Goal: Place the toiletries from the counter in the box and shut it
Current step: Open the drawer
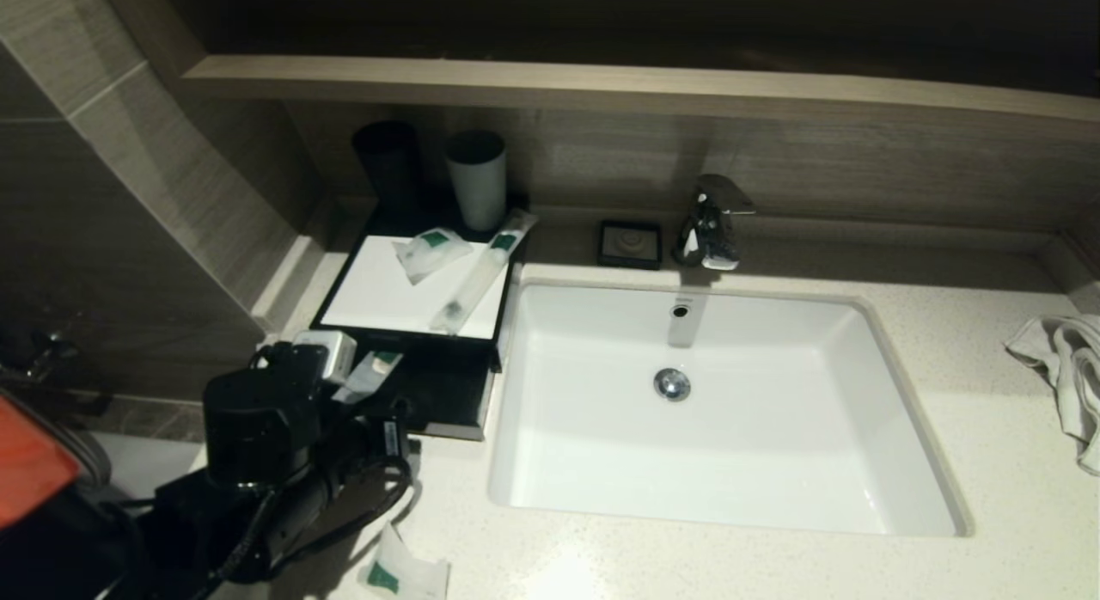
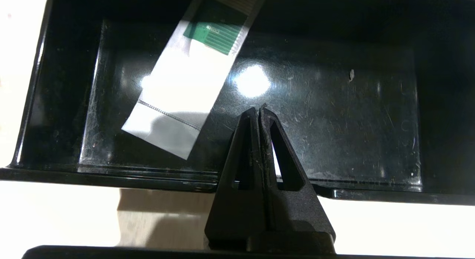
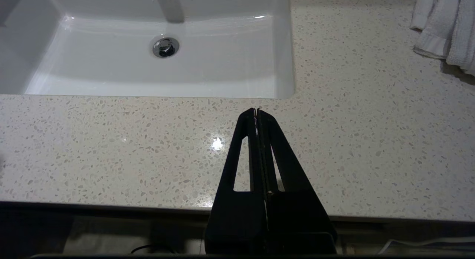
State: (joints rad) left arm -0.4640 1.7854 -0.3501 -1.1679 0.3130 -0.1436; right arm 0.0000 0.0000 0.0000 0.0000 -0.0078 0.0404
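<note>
Head view, near to far from the glossy black rectangular box (image 1: 447,394): a white sachet with green label (image 1: 402,574) waits on the counter. Left gripper (image 2: 259,110), fingers pressed together and empty, hovers over the box, where one flat white packet (image 2: 185,84) lies. Beyond, two packets rest on the white lid (image 1: 378,295). Right gripper (image 3: 256,110), pressed together, idles over the speckled counter (image 3: 371,140) beside the sink (image 3: 148,66).

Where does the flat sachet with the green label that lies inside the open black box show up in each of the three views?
Head view: the sachet lies in the black box, just beside the left arm's wrist, left of the sink.
Left wrist view: the sachet lies on the box floor, beyond the shut left gripper.
Right wrist view: not in it; the shut right gripper hangs over the counter.
Shared landmark: the black box in head and left wrist views; the sink in head and right wrist.
</note>
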